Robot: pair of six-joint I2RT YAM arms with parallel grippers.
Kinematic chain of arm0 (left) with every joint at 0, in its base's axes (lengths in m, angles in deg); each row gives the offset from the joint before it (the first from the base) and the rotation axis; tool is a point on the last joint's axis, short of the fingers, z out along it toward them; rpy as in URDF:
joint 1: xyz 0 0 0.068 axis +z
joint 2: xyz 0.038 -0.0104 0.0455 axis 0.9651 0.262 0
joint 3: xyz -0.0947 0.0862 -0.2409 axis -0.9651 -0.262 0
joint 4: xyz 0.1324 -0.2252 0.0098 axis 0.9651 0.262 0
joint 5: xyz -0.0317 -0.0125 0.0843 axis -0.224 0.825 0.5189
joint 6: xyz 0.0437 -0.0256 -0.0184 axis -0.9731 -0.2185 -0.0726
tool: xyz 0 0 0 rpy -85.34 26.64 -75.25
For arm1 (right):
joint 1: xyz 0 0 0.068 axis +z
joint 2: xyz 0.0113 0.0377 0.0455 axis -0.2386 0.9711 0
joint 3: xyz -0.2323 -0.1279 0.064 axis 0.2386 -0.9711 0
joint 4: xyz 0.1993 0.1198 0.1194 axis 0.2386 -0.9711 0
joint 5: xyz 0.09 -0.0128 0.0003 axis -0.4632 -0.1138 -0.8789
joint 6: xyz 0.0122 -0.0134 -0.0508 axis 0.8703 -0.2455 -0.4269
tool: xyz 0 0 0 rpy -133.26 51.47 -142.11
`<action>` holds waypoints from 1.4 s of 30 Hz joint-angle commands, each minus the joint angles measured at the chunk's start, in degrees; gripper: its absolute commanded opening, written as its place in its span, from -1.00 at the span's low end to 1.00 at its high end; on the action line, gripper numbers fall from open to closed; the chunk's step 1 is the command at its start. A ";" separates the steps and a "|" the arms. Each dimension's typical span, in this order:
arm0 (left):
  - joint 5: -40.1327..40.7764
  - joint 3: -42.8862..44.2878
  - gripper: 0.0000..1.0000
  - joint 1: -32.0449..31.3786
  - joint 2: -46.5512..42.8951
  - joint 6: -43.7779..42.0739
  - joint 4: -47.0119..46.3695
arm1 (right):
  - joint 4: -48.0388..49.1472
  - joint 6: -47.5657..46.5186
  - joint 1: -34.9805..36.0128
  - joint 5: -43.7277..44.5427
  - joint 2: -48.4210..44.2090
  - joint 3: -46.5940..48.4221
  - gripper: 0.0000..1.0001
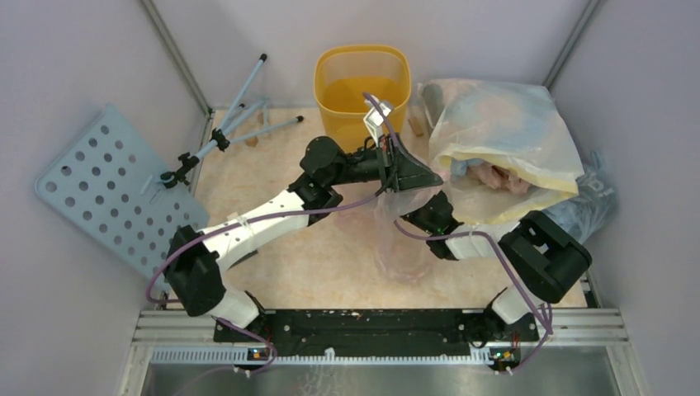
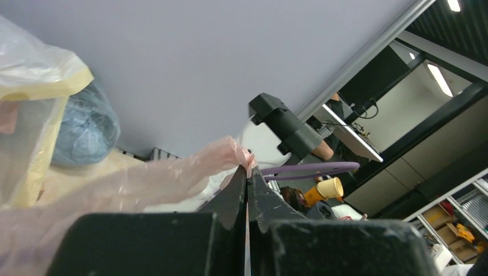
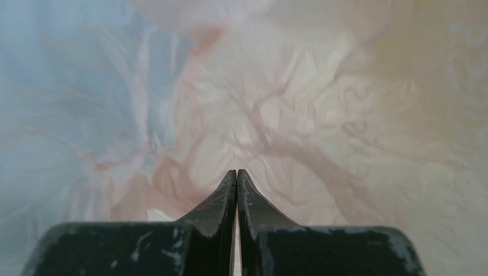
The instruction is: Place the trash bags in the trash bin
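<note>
One thin, crinkled pink bag [image 2: 167,172] in left end effector [image 2: 248,171].

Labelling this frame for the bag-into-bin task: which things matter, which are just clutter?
Job: pink trash bag, pinched in the shut left gripper; yellow-orange trash bin; right gripper, shut.
Lying about: big whitish-yellow sack; grey-blue bag; perforated blue panel; tripod.

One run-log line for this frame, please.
left end effector: shut on trash bag | right end effector: shut, hold unclear | trash bin: upright, bag outside
</note>
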 commanded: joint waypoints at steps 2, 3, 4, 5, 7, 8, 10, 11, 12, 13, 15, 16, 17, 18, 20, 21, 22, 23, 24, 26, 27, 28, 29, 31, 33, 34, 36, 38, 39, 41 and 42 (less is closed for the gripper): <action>-0.24 7.12 -1.00 -1.28 -1.22 0.54 -2.77 | -1.16 0.00 0.03 3.20 4.09 1.42 -1.00; 0.12 8.12 -1.00 -1.28 -1.79 -0.11 -1.97 | -0.84 0.30 0.03 3.47 4.69 1.04 -1.00; 0.35 9.03 -1.00 -1.29 -2.31 -0.62 -1.46 | -0.30 0.51 0.03 3.57 5.30 0.63 -1.00; 0.67 9.77 -1.00 -1.28 -2.91 -0.95 -1.11 | -0.07 0.71 0.03 3.61 5.64 0.31 -1.00; 1.30 10.75 -1.00 -1.29 -3.93 -1.23 -1.12 | -0.51 0.73 0.03 3.88 6.11 0.13 -1.00; 1.53 10.79 -1.00 -1.27 -4.49 -0.84 -1.48 | -1.36 0.57 0.11 4.23 6.12 0.17 -1.00; 1.71 11.01 -1.00 -1.21 -5.35 0.33 -2.36 | -5.69 -0.46 0.41 6.47 5.59 1.17 -1.00; 1.62 11.17 -1.00 -1.19 -5.77 0.72 -2.67 | -8.70 -1.06 0.58 8.54 5.29 1.68 -1.00; 1.55 11.37 -1.00 -1.14 -6.33 0.88 -2.71 | -11.24 -1.38 0.80 11.11 4.95 1.94 -1.00; 1.59 11.54 -1.00 -1.19 -6.96 0.79 -2.72 | -13.30 -1.42 0.82 12.96 4.60 2.09 -1.00; 1.96 11.75 -1.00 -1.13 -8.65 -0.23 -1.62 | -17.36 -1.39 0.82 16.81 3.93 2.42 -1.00; 2.30 11.96 -1.00 -1.10 -9.53 -1.13 -0.53 | -19.52 -1.39 0.82 18.30 3.80 2.77 -1.00; 2.69 12.16 -1.00 -1.10 -10.39 -2.22 0.81 | -22.38 -1.44 0.82 19.46 3.77 3.17 -1.00; 3.02 12.39 -1.00 -1.14 -11.15 -3.22 2.05 | -24.38 -1.59 0.82 20.79 3.79 3.67 -1.00; 3.93 12.67 -1.00 -1.06 -12.47 -5.35 4.64 | -28.06 -1.71 0.82 23.74 4.13 4.41 -1.00; 4.16 12.79 -1.00 -0.97 -12.98 -6.09 5.68 | -29.44 -1.64 0.82 25.38 4.34 4.71 -1.00; 4.36 12.81 -1.00 -0.86 -13.43 -6.65 6.43 | -30.78 -1.61 0.82 26.77 4.54 5.09 -1.00; 4.48 12.83 -1.00 -0.76 -13.74 -7.29 7.07 | -31.94 -1.62 0.82 27.92 4.65 5.39 -1.00; 4.58 12.84 -1.00 -0.68 -14.00 -7.67 7.68 | -32.95 -1.60 0.82 28.79 4.63 5.73 -1.00; 4.84 12.38 -1.00 -0.60 -14.46 -8.56 8.92 | -33.49 -2.16 0.82 28.60 3.94 6.10 -1.00; 5.01 12.11 -1.00 -0.48 -14.64 -9.10 9.75 | -33.47 -2.53 0.87 27.89 3.18 6.11 -1.00; 5.33 11.60 -1.00 -0.28 -14.83 -9.76 10.64 | -33.42 -2.99 0.97 27.49 2.20 6.04 -1.00; 5.63 11.02 -1.00 0.22 -15.12 -10.25 11.55 | -33.46 -3.62 1.18 26.88 0.99 6.02 -1.00; 5.89 9.41 -1.00 1.94 -15.69 -10.06 12.84 | -34.32 -5.18 1.83 26.06 -1.81 6.15 -1.00; 2.41 6.54 -1.00 7.22 -16.01 -4.31 9.35 | -35.86 -6.93 2.63 25.63 -4.77 6.28 -0.95; 0.10 4.35 -1.00 11.04 -16.06 0.44 4.78 | -36.97 -7.96 3.14 25.58 -6.30 6.16 -0.89; -2.73 -0.33 -1.00 17.50 -16.30 8.34 -3.12 | -38.06 -9.72 4.60 25.95 -9.20 5.51 -0.80; -3.42 -1.44 -1.00 20.59 -16.83 7.63 -1.43 | -39.01 -11.43 5.68 26.43 -11.95 4.73 -0.75; -3.33 -1.02 -1.00 21.07 -17.06 5.92 1.06 | -39.67 -12.04 6.04 27.17 -13.75 4.51 -0.75; -3.44 -0.72 -1.00 21.14 -17.37 4.49 2.72 | -41.60 -12.44 6.19 28.97 -16.09 4.50 -0.74; -3.85 -0.73 -1.00 21.14 -17.45 5.08 2.00 | -42.71 -12.72 6.18 30.23 -16.97 4.76 -0.74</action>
